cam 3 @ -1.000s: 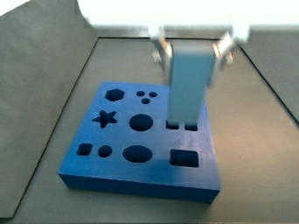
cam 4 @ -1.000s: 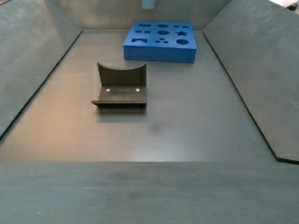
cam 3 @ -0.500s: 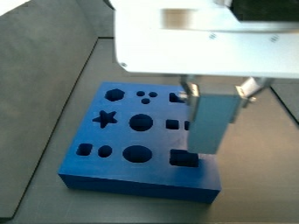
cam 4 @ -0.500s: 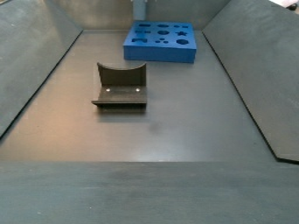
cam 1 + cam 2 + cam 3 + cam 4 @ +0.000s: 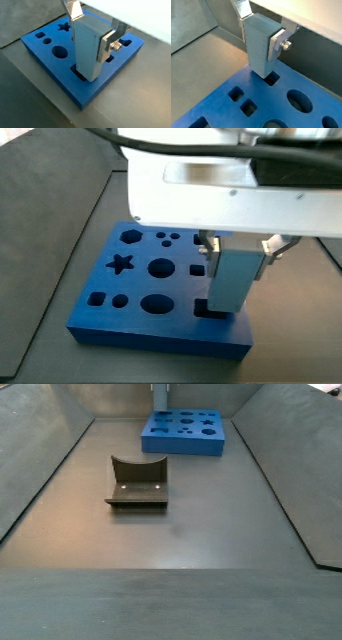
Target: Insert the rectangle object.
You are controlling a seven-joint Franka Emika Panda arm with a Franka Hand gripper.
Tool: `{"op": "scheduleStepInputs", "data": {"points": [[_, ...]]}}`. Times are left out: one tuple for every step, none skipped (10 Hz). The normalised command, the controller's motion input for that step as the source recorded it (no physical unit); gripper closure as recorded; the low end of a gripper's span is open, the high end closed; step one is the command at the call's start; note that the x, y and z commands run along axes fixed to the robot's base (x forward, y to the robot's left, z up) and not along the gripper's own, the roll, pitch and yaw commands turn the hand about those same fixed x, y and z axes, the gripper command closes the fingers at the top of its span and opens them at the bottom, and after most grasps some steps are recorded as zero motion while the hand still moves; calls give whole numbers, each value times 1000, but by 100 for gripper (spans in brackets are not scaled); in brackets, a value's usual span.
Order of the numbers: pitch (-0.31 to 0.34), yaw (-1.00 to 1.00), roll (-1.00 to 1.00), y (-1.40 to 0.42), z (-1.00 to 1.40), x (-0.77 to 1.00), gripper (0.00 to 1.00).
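Note:
The rectangle object (image 5: 86,50) is a tall light blue-grey block, held upright. My gripper (image 5: 92,29) is shut on its upper part, one silver finger on each side, as both wrist views show (image 5: 261,27). The block's lower end hovers just above a rectangular hole near one edge of the bright blue holed board (image 5: 47,60). In a side view the block (image 5: 233,278) hangs just above the board's (image 5: 134,293) front right hole, under the gripper (image 5: 242,250). In a side view the board (image 5: 187,434) lies far back, with the block (image 5: 159,396) above it.
A dark grey block with a notched top (image 5: 138,482) stands on the grey floor mid-left. The board has other holes: a star (image 5: 120,263), a hexagon (image 5: 130,233), circles and small squares. Sloping grey walls (image 5: 40,474) enclose the floor.
The gripper with the block has moved from above the small square holes towards the board's front right rectangular hole and has come down; the block's lower end now hovers just above that hole.

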Motion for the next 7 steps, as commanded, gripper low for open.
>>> {"op": "scheduleStepInputs", "data": {"points": [[-86,0,3,-17,-180,-217,100],[-77,0,10,-40,-120,-177,100],[-104,0,46,-54,-117,-206,100],[-127,46,73,-134,-89,-220,100],[-110,66,81,-129,-94,-149,100],[-71,80,64,0,-220,-31,100],[-16,0,97,0,-391,60,100]]}}
